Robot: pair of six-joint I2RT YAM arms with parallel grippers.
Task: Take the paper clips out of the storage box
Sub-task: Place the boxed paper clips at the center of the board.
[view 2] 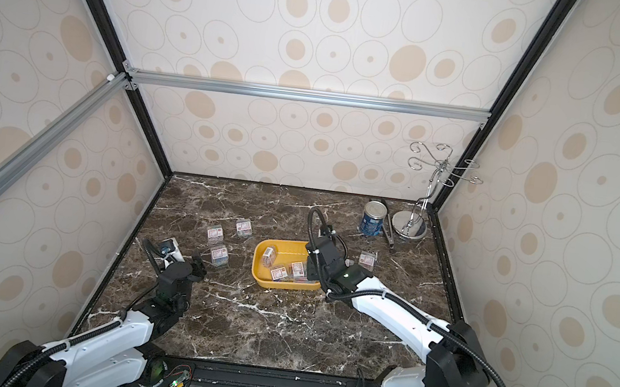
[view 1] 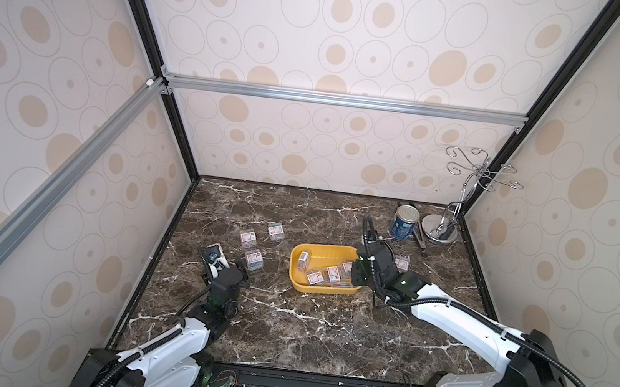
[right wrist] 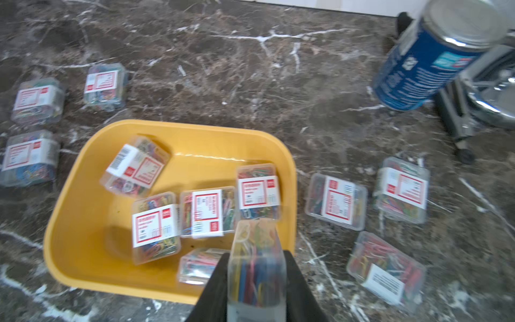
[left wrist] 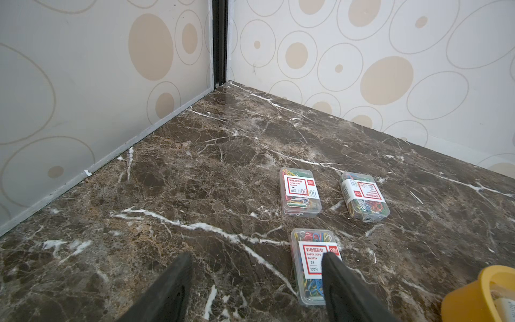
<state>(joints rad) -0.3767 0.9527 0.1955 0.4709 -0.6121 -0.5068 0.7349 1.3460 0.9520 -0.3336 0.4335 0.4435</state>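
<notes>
Paper clips [right wrist: 256, 251] — one box was clamped edge-on in the right tool [right wrist: 256, 258] over the rim of the storage box [right wrist: 83, 223], several more lay inside, others on the desk [right wrist: 278, 69] — smooth plastic could slip and drop back in; left tool [left wrist: 256, 256] hung apart, empty.

Arms [view 1: 457, 321] — white shells, black joints and jaws, ribbed black cables, white ties.
</notes>
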